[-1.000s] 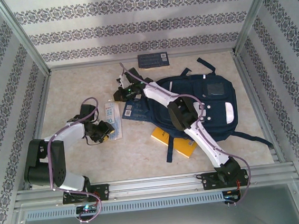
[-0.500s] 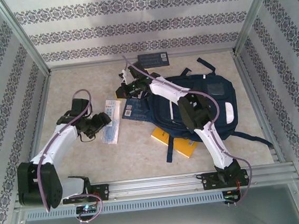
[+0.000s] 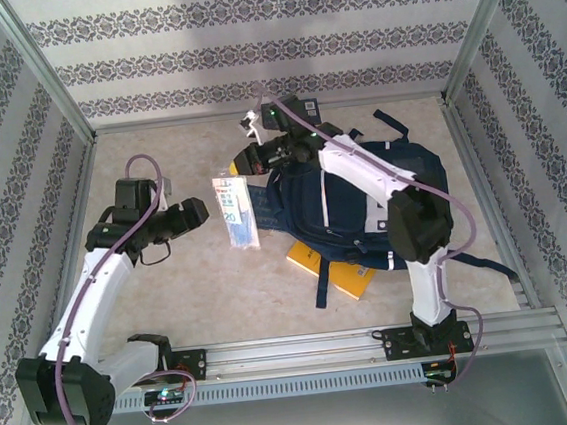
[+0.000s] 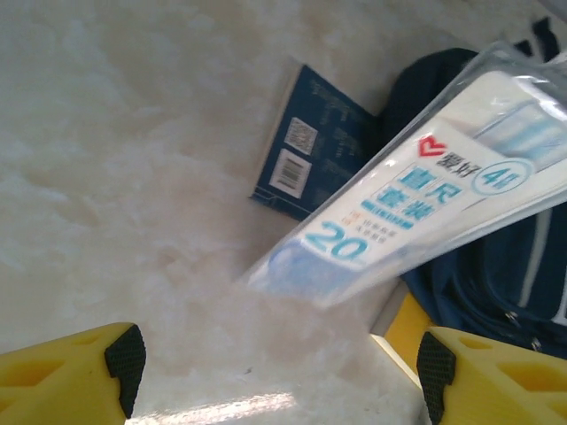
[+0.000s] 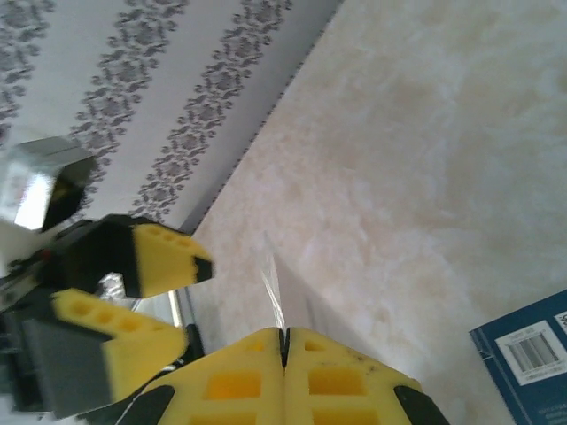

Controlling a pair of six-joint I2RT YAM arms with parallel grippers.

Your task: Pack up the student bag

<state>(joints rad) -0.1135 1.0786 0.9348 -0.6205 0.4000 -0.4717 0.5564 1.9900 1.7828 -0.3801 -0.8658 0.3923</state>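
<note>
The navy student bag [image 3: 363,205] lies flat at the right of the table, and its edge shows in the left wrist view [image 4: 505,266]. My right gripper [image 3: 244,166] reaches past the bag's left end. In its wrist view the right gripper [image 5: 284,341] is shut on the thin edge of a clear plastic ruler packet [image 5: 282,297]. The packet [image 3: 235,210] hangs tilted above the table, and its label [image 4: 425,186] fills the upper right of the left wrist view. My left gripper [image 3: 196,213] is open just left of the packet, apart from it, with bare table between its fingers [image 4: 124,354].
A blue book [image 4: 306,155] lies beside the bag under the packet. A yellow book [image 3: 334,268] pokes out from under the bag's near edge. Another dark blue book [image 3: 292,113] lies by the back wall. The left gripper [image 5: 193,299] appears in the right wrist view.
The right gripper has moved back and up with the packet, which shifted right and tilted off the table. The left arm has risen nearly straight up, its gripper now clear of the packet.
</note>
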